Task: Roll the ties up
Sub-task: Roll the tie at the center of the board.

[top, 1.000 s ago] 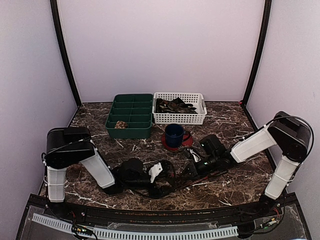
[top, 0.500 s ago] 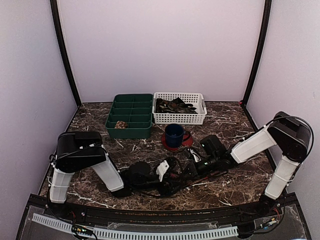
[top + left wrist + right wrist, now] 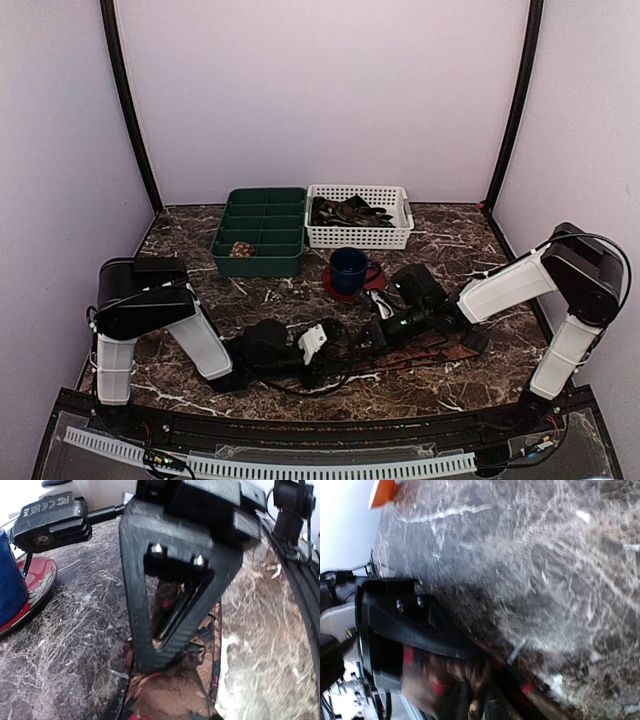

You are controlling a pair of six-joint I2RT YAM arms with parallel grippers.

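Currently, the left claw (image 3: 159, 656) is clenched on the brown patterned tie (image 3: 170, 695), which lies flat on the marble bench (image 3: 65, 655). The right claw (image 3: 380, 335) is pinched shut on the tie too.

At the back of the table (image 3: 470, 240) the compartment tray (image 3: 258, 266) stands on the left and the basket (image 3: 360, 238) on the right, side by side. A rolled tie (image 3: 241, 249) sits in the tray's near-left compartment, and unrolled ties (image 3: 345, 210) lie heaped in the basket. Before the basket — toward its left end — the mug (image 3: 349, 268) stands on a saucer (image 3: 333, 289). Nearer still, before the mug and somewhat to its right, a loose tie (image 3: 175, 695) lies flat on the table.
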